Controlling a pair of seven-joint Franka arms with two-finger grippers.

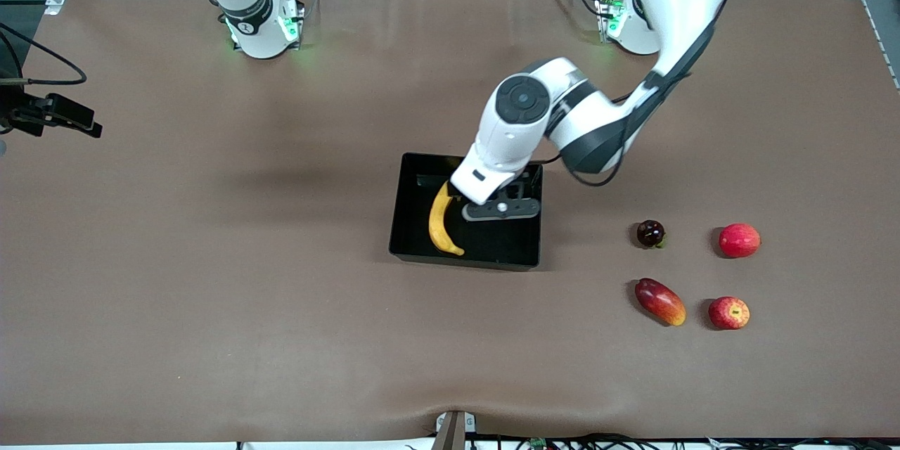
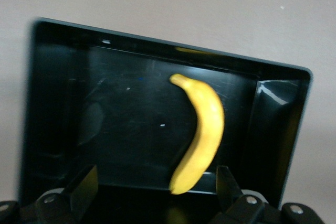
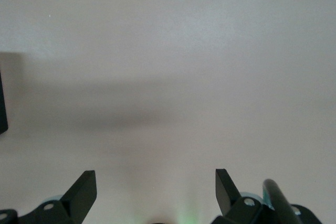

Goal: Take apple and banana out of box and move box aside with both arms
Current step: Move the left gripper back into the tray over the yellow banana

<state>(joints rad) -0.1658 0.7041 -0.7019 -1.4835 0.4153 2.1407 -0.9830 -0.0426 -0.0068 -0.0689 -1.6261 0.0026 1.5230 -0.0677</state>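
Banana (image 1: 441, 221) lies in the box (image 1: 415, 176), curved along the wall toward the right arm's end, tip nearest the front camera almost touching the near wall. Nothing else in the box. Apple (image 1: 729, 312) is already out, on the table toward the left arm's end, just beside the mango-like fruit (image 1: 660, 301). A pinkish round fruit (image 1: 740, 240) and a small dark fruit (image 1: 650, 233) sit farther from the camera than those two.

Left gripper (image 2: 157, 182) hangs over the box w/ jaws spread wide, holding nothing; the banana's end shows just inside one finger in the left wrist view. Right gripper (image 3: 156, 182) also released and empty, over bare table, arm waiting near its base.

Handling, as a guess: banana light, soft-skinned, bruises if squeezed hard; best pinched across the thick mid-section, across the curve. Box looks light, stiff, glossy and prob. slippery, so grip the low walls at both ends, one arm each.
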